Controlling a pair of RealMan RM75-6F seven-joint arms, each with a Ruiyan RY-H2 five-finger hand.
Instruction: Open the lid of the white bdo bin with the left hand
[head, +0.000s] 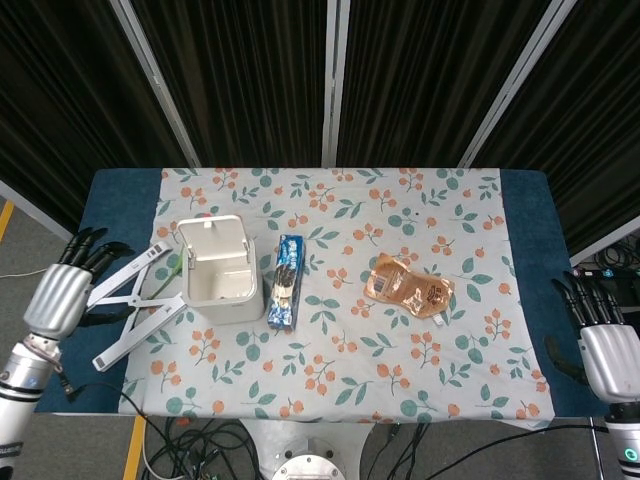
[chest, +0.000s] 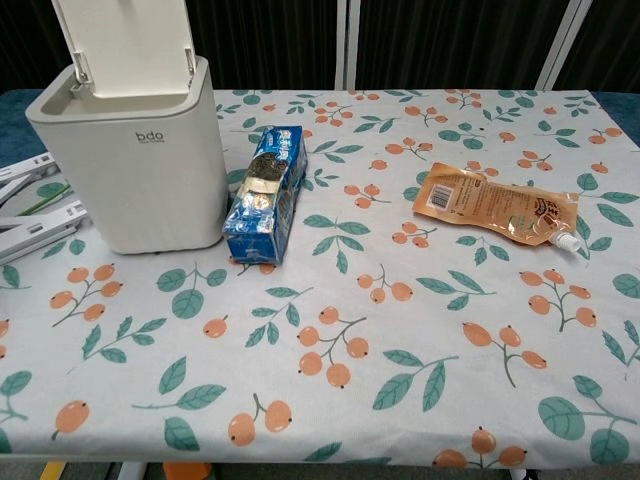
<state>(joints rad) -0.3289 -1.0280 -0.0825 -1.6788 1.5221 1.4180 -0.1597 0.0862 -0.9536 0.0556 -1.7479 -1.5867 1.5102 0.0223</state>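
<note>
The white bin (head: 221, 282) stands near the left edge of the flowered cloth (head: 400, 330) on the surface, its lid (chest: 125, 45) raised upright at the back so the inside shows from above. The left robot hand (head: 62, 294) hangs well apart from the bin, out past the left edge of the surface, fingers spread and holding nothing. A white folding stand (head: 135, 300) lies between that hand and the bin. Just right of the bin lies a blue cookie pack (chest: 265, 192), and further right an orange pouch (chest: 492, 205). The right robot hand (head: 606, 345) sits off the right edge, fingers extended, empty.
</note>
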